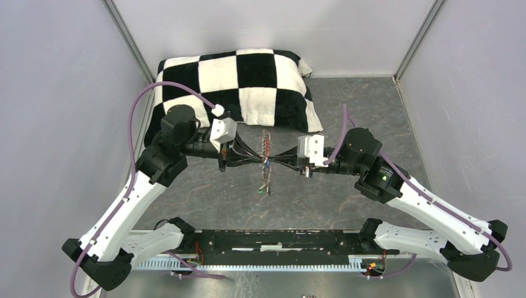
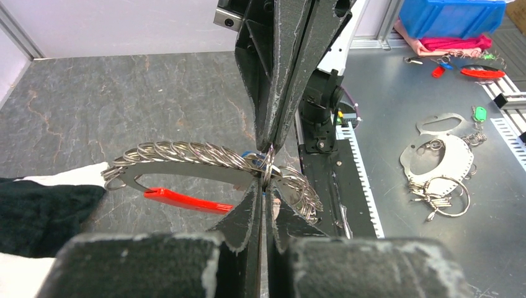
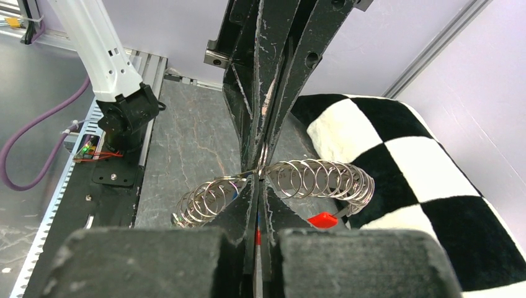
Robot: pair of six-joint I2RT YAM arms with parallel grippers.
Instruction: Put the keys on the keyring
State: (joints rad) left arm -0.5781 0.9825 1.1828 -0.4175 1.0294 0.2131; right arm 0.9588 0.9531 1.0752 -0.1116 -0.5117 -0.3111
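Found the left gripper (image 2: pixel 265 189) and the right gripper (image 3: pixel 257 186) set tip to tip above the middle of the grey table (image 1: pixel 335 186); found the keyring (image 2: pixel 186 155) between them, a long curved row of silvery rings running from near the arm bases toward the checkered cushion (image 1: pixel 248 81).

Noted the left fingers (image 2: pixel 242 217) closed, with one ring pinched upright between their tips; noted the right fingers (image 3: pixel 239 214) pressed fully together, tips touching the rings from the opposite side; could not tell whether any wire was actually caught between them.

Spotted a red key (image 2: pixel 186 200) under the row, on the cushion side of the grippers; caught a sliver of a blue key (image 2: pixel 248 154) just beside the fingertips; made out a small green key (image 1: pixel 259 191) at the near end of the row, toward the bases.
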